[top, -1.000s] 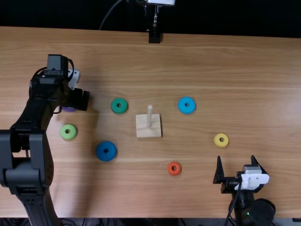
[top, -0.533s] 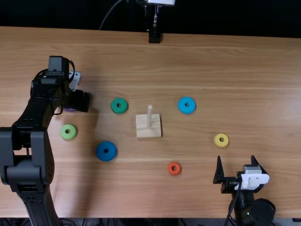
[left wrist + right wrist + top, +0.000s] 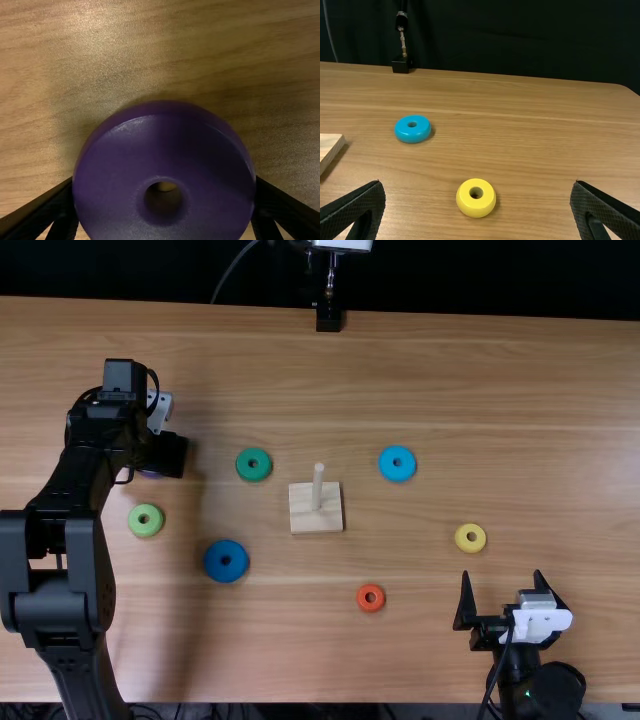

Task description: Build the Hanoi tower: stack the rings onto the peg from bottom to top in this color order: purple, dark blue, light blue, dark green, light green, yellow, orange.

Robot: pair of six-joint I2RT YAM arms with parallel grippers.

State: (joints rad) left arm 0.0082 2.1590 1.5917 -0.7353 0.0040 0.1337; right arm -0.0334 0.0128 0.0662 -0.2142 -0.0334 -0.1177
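Table (image 3: 520,390) of light brown wood stretches out before me, with the left gripper (image 3: 165,454) well over on its left side and the right gripper (image 3: 502,585) down by the near edge. The left one has its jaws closed on the purple ring (image 3: 120,170), one finger against each side; whether that ring touches the wood, I can't tell. The right one's jaws stand wide apart. Around the middle sits the pale square block (image 3: 304,522) with its upright peg (image 3: 318,485). As for the loose rings, the dark blue ring (image 3: 213,563) lies left of the block and nearer me, the light blue ring (image 3: 398,453) off to its right and farther away, the dark green ring (image 3: 245,455) left and slightly beyond, the light green ring (image 3: 135,520) farther left, the yellow ring (image 3: 463,543) out right, ahead of the open jaws, and the little orange ring (image 3: 363,603) right of the block, on my side.
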